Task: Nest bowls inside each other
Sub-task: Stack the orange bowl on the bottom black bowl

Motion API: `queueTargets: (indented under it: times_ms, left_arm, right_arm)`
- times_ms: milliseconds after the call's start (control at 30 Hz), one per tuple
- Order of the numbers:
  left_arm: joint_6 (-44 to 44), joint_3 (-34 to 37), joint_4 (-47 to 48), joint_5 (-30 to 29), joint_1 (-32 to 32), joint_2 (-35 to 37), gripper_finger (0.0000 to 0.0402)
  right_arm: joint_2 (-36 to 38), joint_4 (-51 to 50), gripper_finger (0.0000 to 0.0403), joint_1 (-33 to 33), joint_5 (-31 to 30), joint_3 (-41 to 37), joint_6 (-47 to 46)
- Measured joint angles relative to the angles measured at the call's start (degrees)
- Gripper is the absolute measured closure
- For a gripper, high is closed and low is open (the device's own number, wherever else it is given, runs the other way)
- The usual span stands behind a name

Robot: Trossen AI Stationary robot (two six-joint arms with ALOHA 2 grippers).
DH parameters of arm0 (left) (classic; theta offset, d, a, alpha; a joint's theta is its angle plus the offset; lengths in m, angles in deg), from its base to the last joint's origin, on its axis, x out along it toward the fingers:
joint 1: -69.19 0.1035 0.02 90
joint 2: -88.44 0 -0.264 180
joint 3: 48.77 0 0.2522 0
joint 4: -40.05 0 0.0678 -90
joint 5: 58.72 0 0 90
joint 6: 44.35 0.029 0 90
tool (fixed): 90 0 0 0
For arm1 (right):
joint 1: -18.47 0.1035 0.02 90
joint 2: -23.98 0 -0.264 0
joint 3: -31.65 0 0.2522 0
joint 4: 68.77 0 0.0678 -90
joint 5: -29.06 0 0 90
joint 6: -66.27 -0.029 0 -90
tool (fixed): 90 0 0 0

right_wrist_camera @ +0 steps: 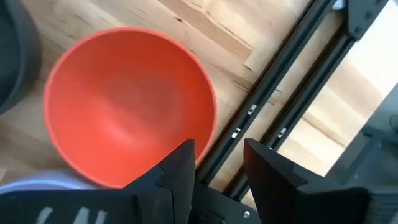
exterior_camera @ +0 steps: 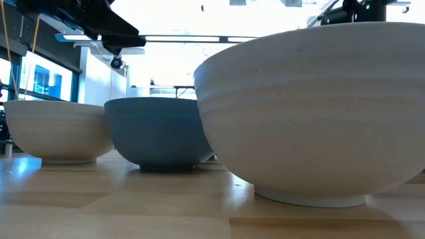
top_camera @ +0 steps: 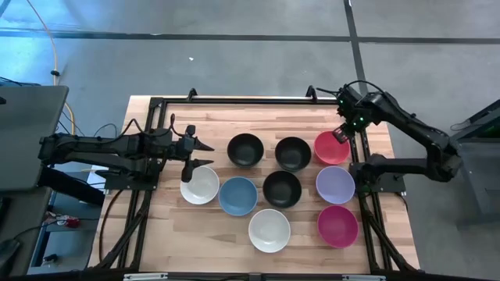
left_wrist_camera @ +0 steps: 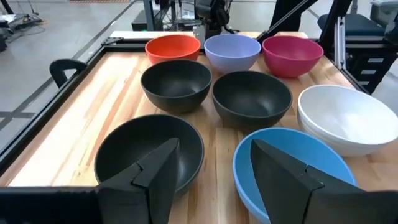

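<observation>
left arm: reaches in high from the desk's left edge, stretched toward the middle
left tool [top_camera: 195,155]: fingers spread apart, holding nothing
right arm: bent at the desk's right edge, elbow outward
right tool [top_camera: 341,134]: near the far right corner, pointing down, fingers parted, empty

bowls [top_camera: 282,188]: nine, upright, unnested | three black, two white, pink, orange-red, blue, lavender | clustered on table
</observation>
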Motion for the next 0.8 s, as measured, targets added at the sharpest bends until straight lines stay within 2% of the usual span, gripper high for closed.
queueTargets:
  times_ms: [333, 567, 800]
  left_arm:
    - [0.02, 0.00, -0.74, 0.06, 0.00, 0.00, 0.0213]
    - [0.46, 0.00, -0.66, 0.06, 0.00, 0.00, 0.0213]
    - [0.48, 0.00, -0.63, 0.06, 0.00, 0.00, 0.0213]
  right_arm:
    - [-2.06, 4.44, 0.0272, -5.57, 2.74, -5.61, 3.24]
    - [-2.40, 6.35, 0.0272, -7.15, 3.12, -6.30, 3.12]
    - [-5.96, 8.16, 0.0272, -7.22, 4.17, -6.30, 2.09]
